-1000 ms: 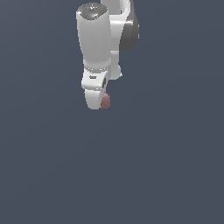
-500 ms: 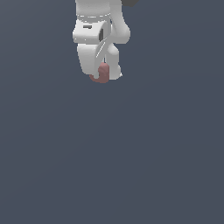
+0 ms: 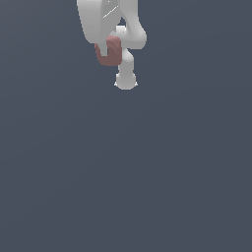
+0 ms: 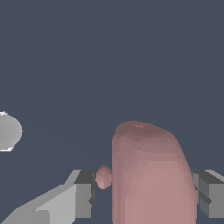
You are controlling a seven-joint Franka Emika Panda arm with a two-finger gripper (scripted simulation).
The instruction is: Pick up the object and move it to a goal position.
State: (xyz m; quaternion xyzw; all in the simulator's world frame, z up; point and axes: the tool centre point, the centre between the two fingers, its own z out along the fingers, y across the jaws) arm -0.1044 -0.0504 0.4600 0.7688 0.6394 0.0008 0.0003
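Object [image 3: 109, 52] held between the fingers of the tool [image 4: 144, 192], at the top of the exterior view, left of the arm's base [image 3: 126, 81] and above it.

No readable text, labels, numbers or signs appear in either view

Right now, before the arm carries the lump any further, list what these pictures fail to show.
- Goal position: no marker appears in either view.
- Arm: cut off by the exterior view's top edge, only its lower part shows.
- Reddish lump: in the exterior view the arm covers its upper part; in the wrist view the bottom edge cuts it off.
- Claw: the lump hides where the fingers touch it.
- Pale round shape: cut by the wrist view's edge, unidentifiable.
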